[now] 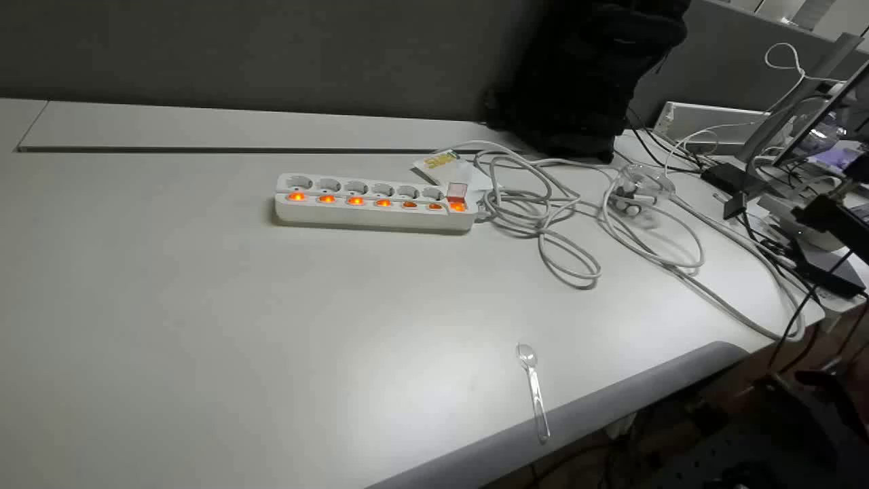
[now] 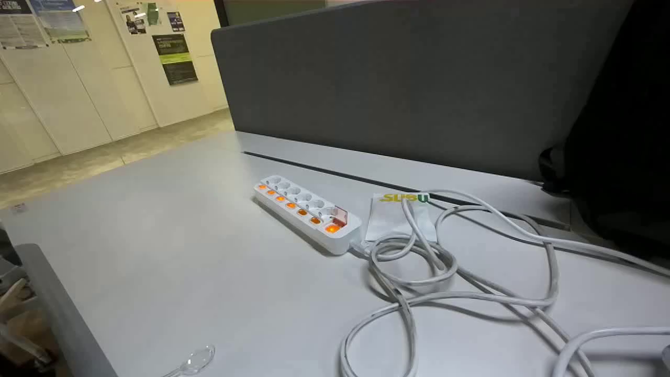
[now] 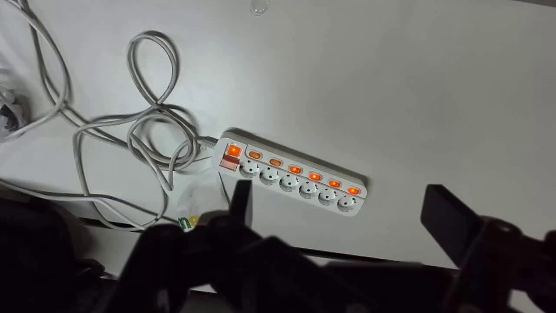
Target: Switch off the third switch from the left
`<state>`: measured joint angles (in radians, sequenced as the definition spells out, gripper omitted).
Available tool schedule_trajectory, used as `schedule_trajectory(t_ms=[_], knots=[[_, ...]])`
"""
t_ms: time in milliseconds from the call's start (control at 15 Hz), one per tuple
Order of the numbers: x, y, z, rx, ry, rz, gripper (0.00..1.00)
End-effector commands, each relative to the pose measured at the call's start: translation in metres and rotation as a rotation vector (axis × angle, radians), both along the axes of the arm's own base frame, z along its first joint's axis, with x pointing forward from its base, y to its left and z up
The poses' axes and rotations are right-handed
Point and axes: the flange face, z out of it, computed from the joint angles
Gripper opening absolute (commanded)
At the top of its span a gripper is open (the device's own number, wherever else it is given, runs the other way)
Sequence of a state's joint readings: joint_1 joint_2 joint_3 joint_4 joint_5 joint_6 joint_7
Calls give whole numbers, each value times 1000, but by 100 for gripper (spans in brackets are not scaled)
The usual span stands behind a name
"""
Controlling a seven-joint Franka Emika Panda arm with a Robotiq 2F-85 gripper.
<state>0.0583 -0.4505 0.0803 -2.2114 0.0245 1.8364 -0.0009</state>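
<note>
Gripper [image 3: 336, 193] nearest in wrist view, jaws spread wide apart. White power strip [image 1: 373, 216] on worktop [image 1: 204, 326] in both exterior views, cord [image 2: 473, 296] looped beside it. In an exterior view third switch from left [image 1: 356, 201] glows orange; red cover [image 1: 457, 192] raised at corded end. Clear spoon [image 1: 535, 392] near worktop's edge.

Power strip [image 1: 372, 213] on desk [image 1: 204, 326]
</note>
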Motion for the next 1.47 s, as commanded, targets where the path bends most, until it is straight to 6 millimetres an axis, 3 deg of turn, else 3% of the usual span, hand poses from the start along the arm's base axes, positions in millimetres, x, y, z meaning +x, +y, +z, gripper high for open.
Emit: schedule_trajectory(t_ms=[0,1067,1400], knots=[[0,0,0,0,0,0,100],[0,0,1,0,-1,0,100],[36,11,-34,22,8,-7,100]])
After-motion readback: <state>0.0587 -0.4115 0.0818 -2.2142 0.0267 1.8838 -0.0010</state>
